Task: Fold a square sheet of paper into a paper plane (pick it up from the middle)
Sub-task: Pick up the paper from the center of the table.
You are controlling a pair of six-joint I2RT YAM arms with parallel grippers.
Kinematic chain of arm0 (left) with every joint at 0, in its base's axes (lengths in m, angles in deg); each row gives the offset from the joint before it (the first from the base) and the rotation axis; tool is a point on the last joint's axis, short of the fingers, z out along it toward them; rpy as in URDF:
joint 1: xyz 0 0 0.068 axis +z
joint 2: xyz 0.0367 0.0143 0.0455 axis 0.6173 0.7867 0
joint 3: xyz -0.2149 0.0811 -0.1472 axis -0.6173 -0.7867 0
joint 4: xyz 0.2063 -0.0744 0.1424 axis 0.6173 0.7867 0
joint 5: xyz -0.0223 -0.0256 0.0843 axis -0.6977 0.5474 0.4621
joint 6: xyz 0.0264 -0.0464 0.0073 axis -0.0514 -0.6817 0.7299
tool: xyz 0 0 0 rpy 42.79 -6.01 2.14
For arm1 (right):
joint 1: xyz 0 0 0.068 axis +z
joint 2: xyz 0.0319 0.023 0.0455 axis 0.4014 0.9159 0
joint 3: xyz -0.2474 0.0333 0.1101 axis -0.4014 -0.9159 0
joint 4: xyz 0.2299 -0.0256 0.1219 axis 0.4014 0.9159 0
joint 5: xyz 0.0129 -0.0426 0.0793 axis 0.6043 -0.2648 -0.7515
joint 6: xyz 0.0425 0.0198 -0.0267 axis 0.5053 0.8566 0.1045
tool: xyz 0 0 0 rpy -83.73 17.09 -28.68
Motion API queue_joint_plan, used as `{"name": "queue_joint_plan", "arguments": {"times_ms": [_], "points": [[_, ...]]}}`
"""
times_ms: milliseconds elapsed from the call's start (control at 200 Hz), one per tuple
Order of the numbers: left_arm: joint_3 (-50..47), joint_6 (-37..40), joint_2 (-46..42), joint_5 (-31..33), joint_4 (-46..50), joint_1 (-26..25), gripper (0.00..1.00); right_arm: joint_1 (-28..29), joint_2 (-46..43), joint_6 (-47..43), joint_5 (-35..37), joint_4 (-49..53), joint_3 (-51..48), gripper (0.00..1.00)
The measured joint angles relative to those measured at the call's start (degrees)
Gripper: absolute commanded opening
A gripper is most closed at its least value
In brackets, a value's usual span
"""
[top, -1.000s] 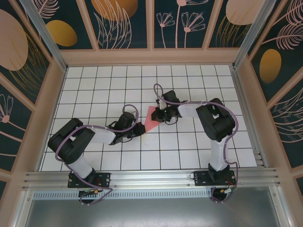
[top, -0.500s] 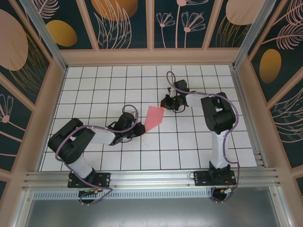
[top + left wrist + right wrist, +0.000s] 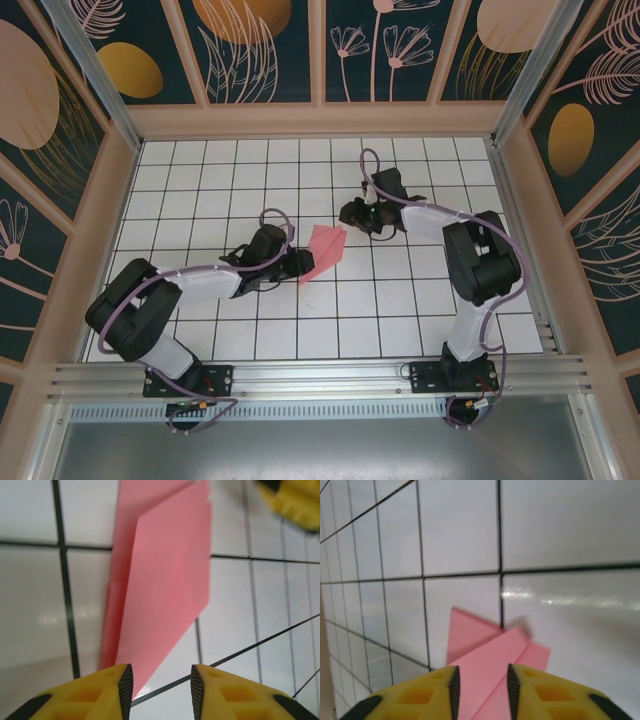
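While your left yellow-fingered gripper [image 3: 160,674] and right yellow-fingered gripper [image 3: 482,674] both stand parted, clamping nothing, the thin pink-red folded paper sheet [image 3: 324,251] lies loose on the white tiled table [image 3: 200,180] between them, so a nudge could skid it or spring its flap. Its long axis runs diagonally, narrow tip toward the left one.

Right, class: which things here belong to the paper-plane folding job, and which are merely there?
Belongs to the job:
- the partly folded pink-red paper sheet

Merely there:
- the white tiled tabletop
- the dark floral wall panels
- the silver metal rail along the near edge
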Motion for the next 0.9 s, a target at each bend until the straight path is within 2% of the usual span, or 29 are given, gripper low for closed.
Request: {"name": "queue_joint_plan", "arguments": {"times_ms": [205, 445, 901], "points": [[0.39, -1.33, -4.33, 6.54, 0.79, 0.0, 0.61, 5.16, -2.47, 5.86, 0.7, -1.97, -5.35, 0.42], [-0.15, -2.86, -4.57, 10.71, 2.62, 0.0, 0.76, 6.16, -0.33, 9.38, 1.57, -3.08, -5.64, 0.41], [-0.46, -3.34, -4.79, 13.55, 4.42, 0.0, 0.84, 6.8, 3.69, 10.34, 1.49, -3.06, -2.89, 0.4]]}}
